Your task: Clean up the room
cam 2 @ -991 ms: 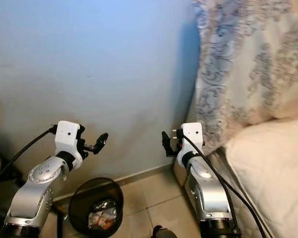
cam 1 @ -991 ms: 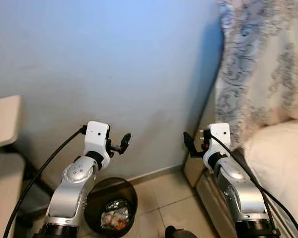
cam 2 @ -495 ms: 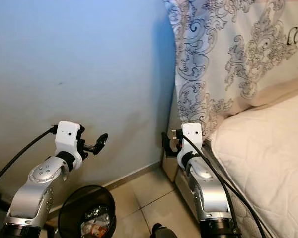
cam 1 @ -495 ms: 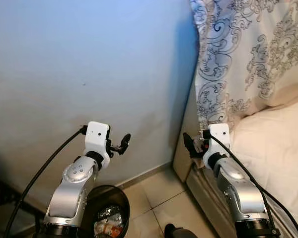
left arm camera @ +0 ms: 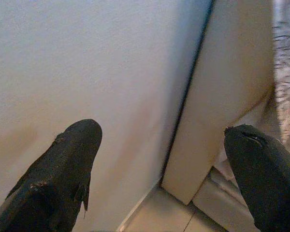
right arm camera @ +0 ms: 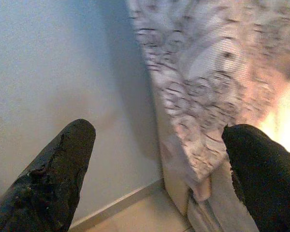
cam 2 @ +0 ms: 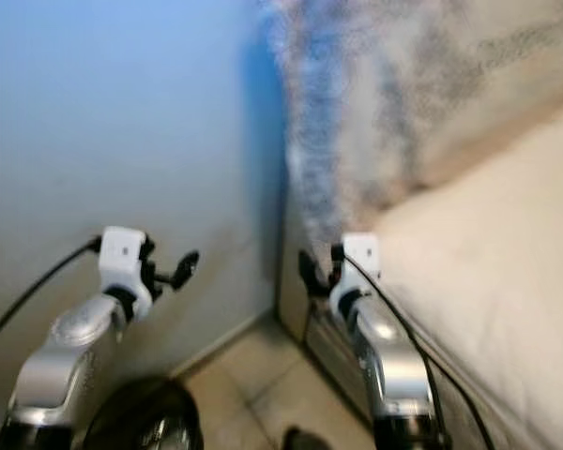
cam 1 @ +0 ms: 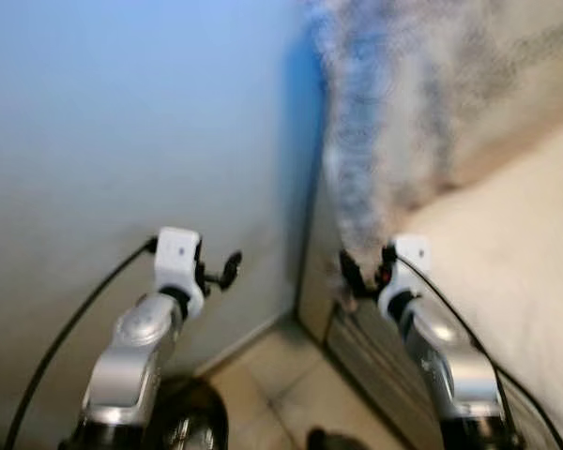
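Since a second ago the whole head view has swung toward the bed, so wall, bin and bedding have slid leftward across the picture; that is the camera turning, not the things moving, and both arms sit in the same raised pose as before. The current head views are blurred by the turn.

At far left, low down, the dark round bin (cam 2: 145, 417) stands on the tiled floor (cam 1: 281, 380) against the pale blue wall (cam 1: 122, 112); its contents are too smeared to make out now. Above it the left claw (cam 1: 227, 272) is held up in front of the wall, its two fingers (left arm camera: 67, 159) spread wide with nothing between them. Further right the right claw (cam 1: 349, 274) is raised near the bed's corner, also gaping wide and empty, touching nothing. Beyond it a patterned cover (right arm camera: 217, 72) hangs at the head of the bed (cam 1: 516, 244), whose cream mattress fills the right side.

As I judge it, the robot is mid-turn, looking for something to tidy; no loose item can be picked out. The risks: the right claw stands close to the bed frame and hanging cloth, so more turning could snag or bump it, and a foot could knock the bin.
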`<state>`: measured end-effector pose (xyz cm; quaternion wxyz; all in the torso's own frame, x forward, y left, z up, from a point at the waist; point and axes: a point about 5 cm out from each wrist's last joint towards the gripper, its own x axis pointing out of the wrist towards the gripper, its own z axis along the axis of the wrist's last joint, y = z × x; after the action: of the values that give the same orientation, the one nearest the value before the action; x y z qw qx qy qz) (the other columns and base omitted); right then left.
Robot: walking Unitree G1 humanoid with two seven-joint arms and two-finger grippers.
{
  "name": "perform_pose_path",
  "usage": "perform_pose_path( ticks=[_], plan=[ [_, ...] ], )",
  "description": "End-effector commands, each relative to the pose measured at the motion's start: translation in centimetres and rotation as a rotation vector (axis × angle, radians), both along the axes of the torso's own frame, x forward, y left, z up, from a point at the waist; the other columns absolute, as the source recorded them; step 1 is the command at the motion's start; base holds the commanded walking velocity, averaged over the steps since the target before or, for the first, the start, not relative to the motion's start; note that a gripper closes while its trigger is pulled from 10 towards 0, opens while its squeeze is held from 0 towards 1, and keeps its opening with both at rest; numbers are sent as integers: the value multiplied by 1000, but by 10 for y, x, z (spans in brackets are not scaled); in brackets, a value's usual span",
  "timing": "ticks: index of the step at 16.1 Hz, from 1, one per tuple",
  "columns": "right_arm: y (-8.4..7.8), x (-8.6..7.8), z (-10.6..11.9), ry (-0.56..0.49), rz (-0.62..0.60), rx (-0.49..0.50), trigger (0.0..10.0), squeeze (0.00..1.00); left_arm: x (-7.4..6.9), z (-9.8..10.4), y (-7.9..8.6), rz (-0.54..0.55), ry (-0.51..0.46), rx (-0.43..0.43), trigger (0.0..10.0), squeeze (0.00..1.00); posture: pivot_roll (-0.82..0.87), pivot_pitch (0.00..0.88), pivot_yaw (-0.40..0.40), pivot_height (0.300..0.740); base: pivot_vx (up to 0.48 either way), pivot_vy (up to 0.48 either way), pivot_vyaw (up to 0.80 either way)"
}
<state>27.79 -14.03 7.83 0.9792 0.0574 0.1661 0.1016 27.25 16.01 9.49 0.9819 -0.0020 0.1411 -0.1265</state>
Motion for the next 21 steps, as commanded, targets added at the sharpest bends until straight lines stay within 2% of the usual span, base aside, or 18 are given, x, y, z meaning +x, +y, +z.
perform_pose_path(
  ticks=[1, 7, 10, 15, 21],
  plan=[
    [-7, 0, 3, -4, -23, 0, 10000, 0, 0, 2, -4, -12, 0, -11, 10000, 0, 37, 0, 32, 740, 0, 0, -800],
    [-6, 2, 5, -15, -11, -1, 10000, 0, 1, 4, -1, 19, 9, -21, 10000, 0, 45, 0, 27, 740, 0, 0, -800],
    [-4, 2, 5, -12, 5, -24, 10000, 0, 2, 4, 2, 24, -29, 62, 10000, 0, 43, 0, 29, 740, 0, 0, -800],
    [-4, 1, 4, -23, 22, -68, 10000, 0, 6, 8, 4, 32, -59, 68, 10000, 0, 39, 0, 36, 740, 0, 0, -800],
    [-5, 1, 3, -25, -2, -50, 10000, 0, 7, 7, 5, 41, -63, 64, 10000, 0, 41, 0, 38, 740, 0, 0, -800]
  ],
)
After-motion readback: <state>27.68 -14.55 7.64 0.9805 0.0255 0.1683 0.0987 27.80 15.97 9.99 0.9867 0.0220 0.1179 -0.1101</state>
